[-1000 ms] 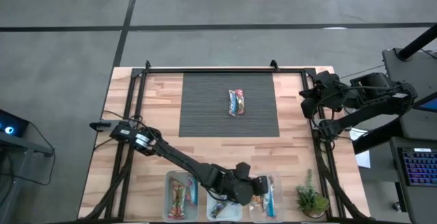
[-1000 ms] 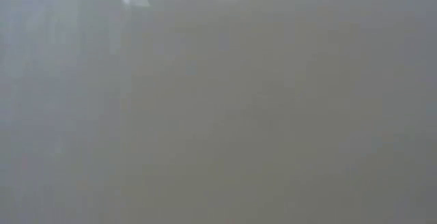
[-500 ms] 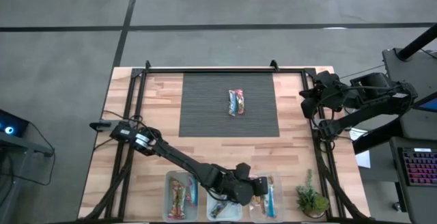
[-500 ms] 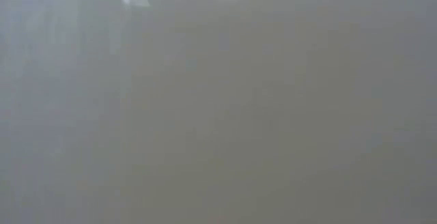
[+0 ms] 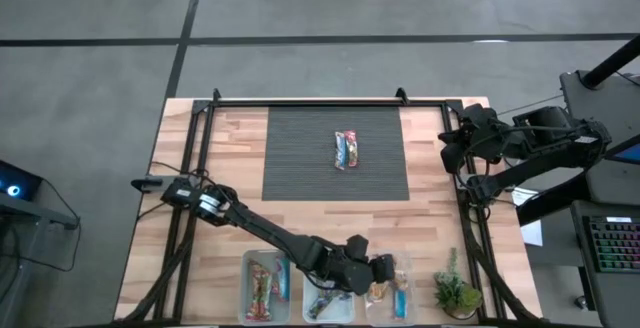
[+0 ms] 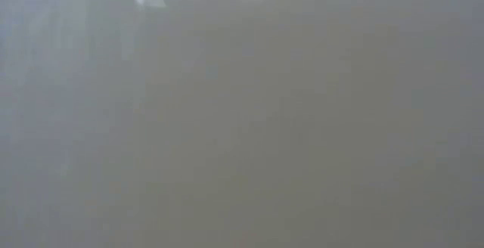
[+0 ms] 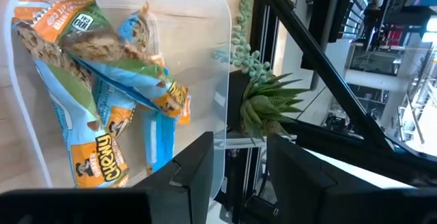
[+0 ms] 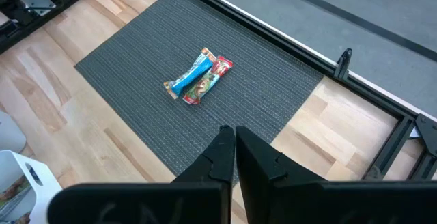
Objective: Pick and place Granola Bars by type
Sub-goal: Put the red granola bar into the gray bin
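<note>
Two Granola Bars, one blue and one red (image 5: pixel 346 150), lie side by side on the dark ribbed mat (image 5: pixel 300 168); the right wrist view shows the same pair of bars (image 8: pixel 198 77). Several blue and orange bars (image 7: pixel 102 94) lie heaped in the right clear bin (image 7: pixel 222 80) at the table's near edge. My left gripper (image 7: pixel 239 173) hovers open just above that bin (image 5: pixel 410 306), with nothing between its fingers. In the high view my left gripper (image 5: pixel 385 271) is at the bin's left side. My right gripper (image 8: pixel 229 145) is shut and held high at the table's right side (image 5: pixel 450 148).
Two more clear bins (image 5: pixel 265 286) (image 5: pixel 328 306) with bars stand left of the right bin. A small potted plant (image 5: pixel 455 290) stands just right of the bins. A black frame (image 5: pixel 300 101) runs round the table. The low view shows only grey haze.
My left gripper has stayed over the right bin and its fingers have parted. A bar with an orange end now lies in the bin beside the gripper.
</note>
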Available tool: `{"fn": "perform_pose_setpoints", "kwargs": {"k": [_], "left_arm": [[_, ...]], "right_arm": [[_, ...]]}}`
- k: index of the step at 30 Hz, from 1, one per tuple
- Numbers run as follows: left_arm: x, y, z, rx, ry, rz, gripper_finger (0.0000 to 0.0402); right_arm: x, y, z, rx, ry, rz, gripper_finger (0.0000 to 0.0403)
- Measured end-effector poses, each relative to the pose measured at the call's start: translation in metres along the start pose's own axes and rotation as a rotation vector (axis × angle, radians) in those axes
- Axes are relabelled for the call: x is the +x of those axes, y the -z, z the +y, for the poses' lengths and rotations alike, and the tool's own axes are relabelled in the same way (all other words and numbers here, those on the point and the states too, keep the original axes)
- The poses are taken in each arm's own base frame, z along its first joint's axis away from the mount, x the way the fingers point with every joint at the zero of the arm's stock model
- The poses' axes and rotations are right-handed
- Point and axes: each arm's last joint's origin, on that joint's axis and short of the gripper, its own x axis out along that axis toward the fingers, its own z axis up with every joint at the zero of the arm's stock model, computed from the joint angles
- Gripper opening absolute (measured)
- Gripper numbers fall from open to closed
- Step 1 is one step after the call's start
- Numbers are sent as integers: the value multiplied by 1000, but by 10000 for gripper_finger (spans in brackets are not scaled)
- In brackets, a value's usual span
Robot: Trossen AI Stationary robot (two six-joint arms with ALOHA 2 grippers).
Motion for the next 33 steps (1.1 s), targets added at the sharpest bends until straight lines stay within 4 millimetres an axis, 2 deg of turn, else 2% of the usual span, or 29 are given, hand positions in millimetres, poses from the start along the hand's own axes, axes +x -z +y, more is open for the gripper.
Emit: {"fn": "perform_pose_setpoints", "kwargs": {"k": [14,17,24,33], "left_arm": [[0,0,0,15,3,1,116],[0,0,0,17,4,-2,96],[0,-1,-1,24,10,-19,12],[-2,-1,-4,45,23,-17,0]], "right_arm": [[0,0,0,0,0,0,8],[0,0,0,0,0,0,8],[0,0,0,0,0,0,8],[0,0,0,0,0,0,8]]}}
